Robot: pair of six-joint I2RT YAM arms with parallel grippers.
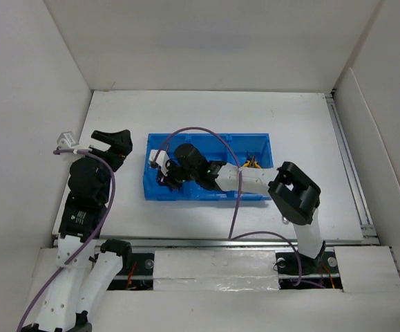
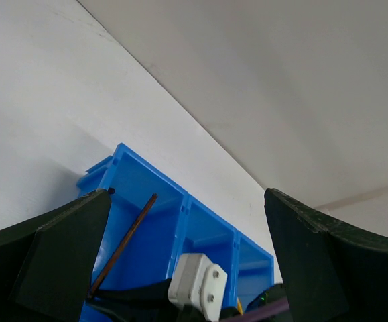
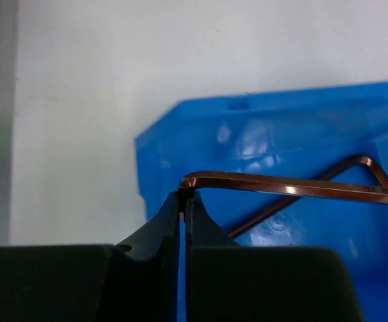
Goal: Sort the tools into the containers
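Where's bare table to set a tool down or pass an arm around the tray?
Bare: the strip between the blue tray and the back wall, and the patch right of the tray up to the rail. Crowded: the tray's left compartment, where the right end effector pinches a hex key; the open left end effector crowds the tray's left end.

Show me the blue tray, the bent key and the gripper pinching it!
blue tray (image 1: 200, 195): top view, its near wall.
hex key (image 3: 287, 189): right wrist view, its long shiny arm.
right gripper (image 3: 183, 200): right wrist view, between its shut fingertips.
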